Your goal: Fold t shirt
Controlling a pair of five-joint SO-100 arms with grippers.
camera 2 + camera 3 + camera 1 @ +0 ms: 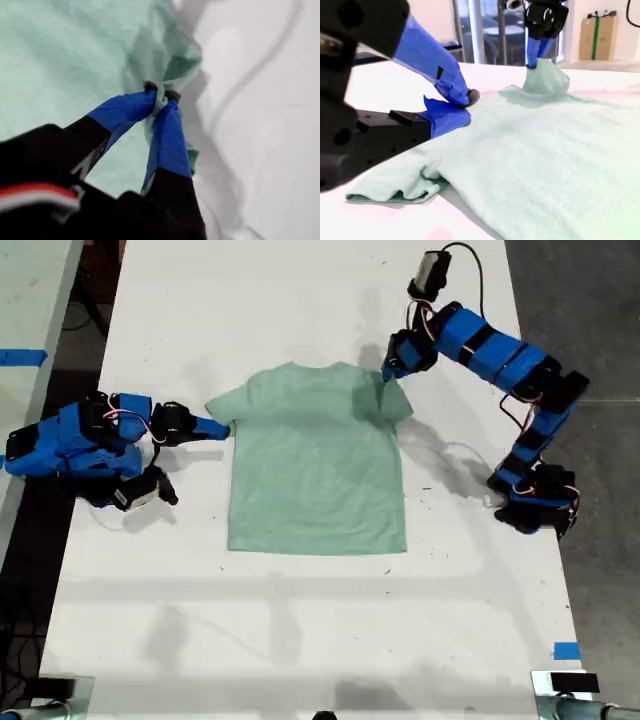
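Exterior view shows the t shirt flat between both arms. My first gripper pinches one sleeve; my second gripper bites the other sleeve.

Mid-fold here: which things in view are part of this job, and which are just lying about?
In the job:
- t shirt, flat on the white table
- my first hand, shut on a sleeve
- my second hand, at the other sleeve

Lying about:
- blue tape near the table's edge, at the exterior view's lower right
- blue tape strip on the neighbouring surface
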